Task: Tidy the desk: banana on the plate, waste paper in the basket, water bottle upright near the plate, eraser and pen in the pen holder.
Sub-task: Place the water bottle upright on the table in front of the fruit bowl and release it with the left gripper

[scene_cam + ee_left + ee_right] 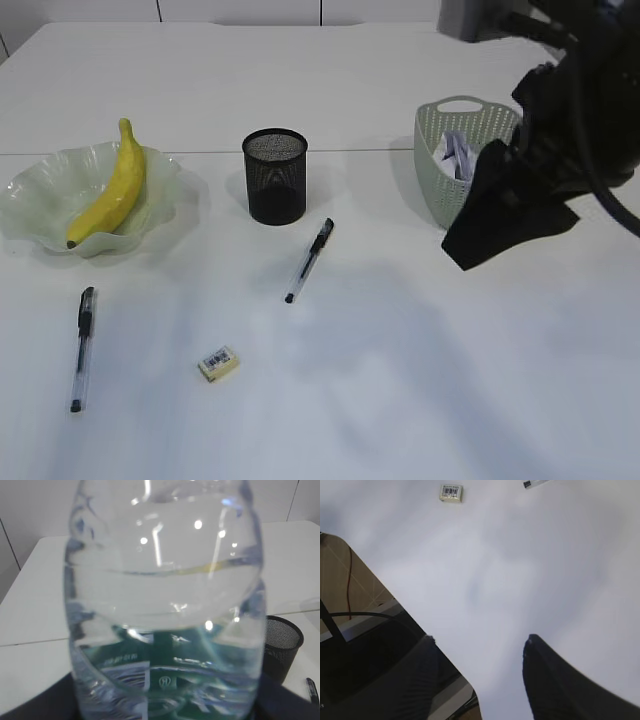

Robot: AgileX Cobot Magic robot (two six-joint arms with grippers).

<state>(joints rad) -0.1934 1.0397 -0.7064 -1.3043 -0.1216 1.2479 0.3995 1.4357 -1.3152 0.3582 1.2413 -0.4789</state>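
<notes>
Desk (450, 380): white top, thin seam running across behind the plate and pen holder.

Right arm (560, 130): we see it as a big dark mass at the right edge of the exterior view, in front of the basket and partly covering it. Right gripper (479, 640): fingers apart, nothing between them, hanging above bare desk. Its wrist view has the eraser at the top edge, well away from the fingers.

Basket (432, 150): sage green, woven, right of centre in front of the seam. Crumpled waste paper (457, 152) is inside it.

Plate (30, 195): pale green, ruffled rim, far left. Banana (115, 190) lies in it, stem end up over the back rim.

Water bottle (160, 605): we don't see it in the exterior view. It fills the left wrist view at very close range, upright, with a level waterline and the green label low down. The left gripper's fingers are hidden behind it; we read the jaws as clamped on the bottle. Past it, the pen holder and a pen tip show at the right edge.

Pen holder (275, 175): black mesh cup, upright, between plate and basket. We can't tell what's inside.

Two pens lie flat on the desk: one (310, 260) just in front and right of the holder, at a slant; another (82, 345) near the front left, below the plate.

Eraser (218, 363): pale yellow, barcode sticker up, on the desk between the two pens, touching neither.
</notes>
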